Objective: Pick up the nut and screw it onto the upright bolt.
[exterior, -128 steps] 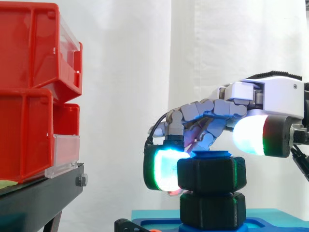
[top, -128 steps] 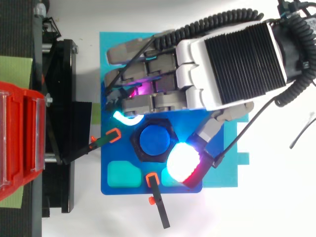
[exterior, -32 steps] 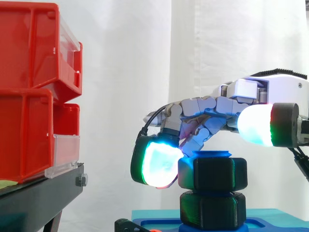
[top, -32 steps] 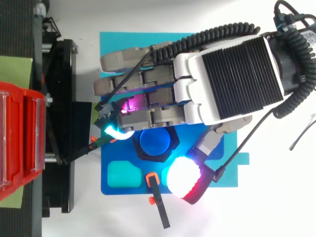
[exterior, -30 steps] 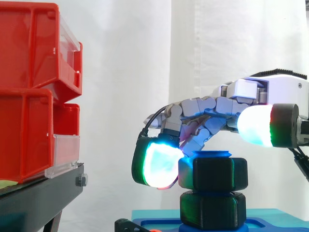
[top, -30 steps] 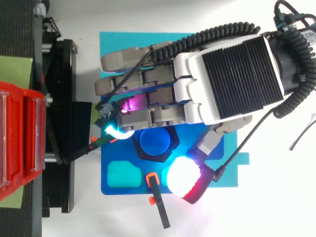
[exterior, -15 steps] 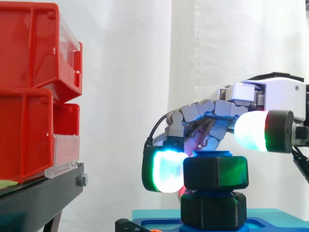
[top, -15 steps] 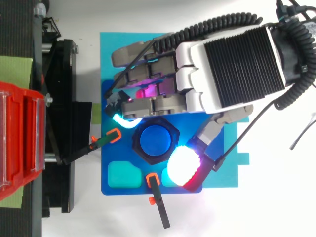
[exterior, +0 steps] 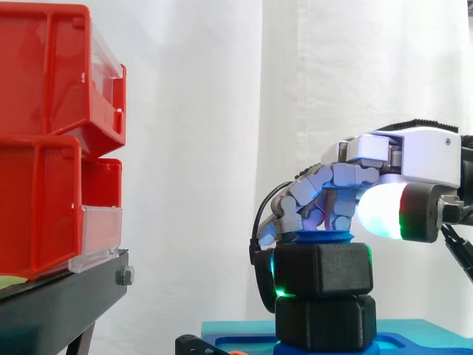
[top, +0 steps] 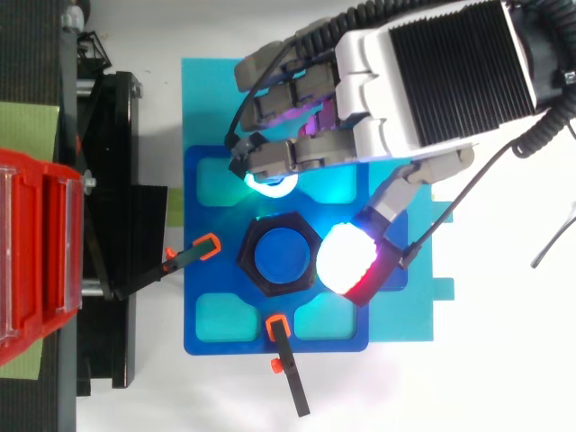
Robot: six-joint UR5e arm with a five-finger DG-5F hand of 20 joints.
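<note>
Side view, level and close; top view, straight down; both share nut (exterior: 323, 270) (top: 250, 258), blue base (top: 236, 346), red bins (exterior: 44, 148).

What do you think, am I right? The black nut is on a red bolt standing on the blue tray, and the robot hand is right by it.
Not quite. The bolt is blue, not red: the top view shows its round blue top in the middle of the black nut. The rest is right: it stands on the blue tray, and the robot hand is right by it.
</note>
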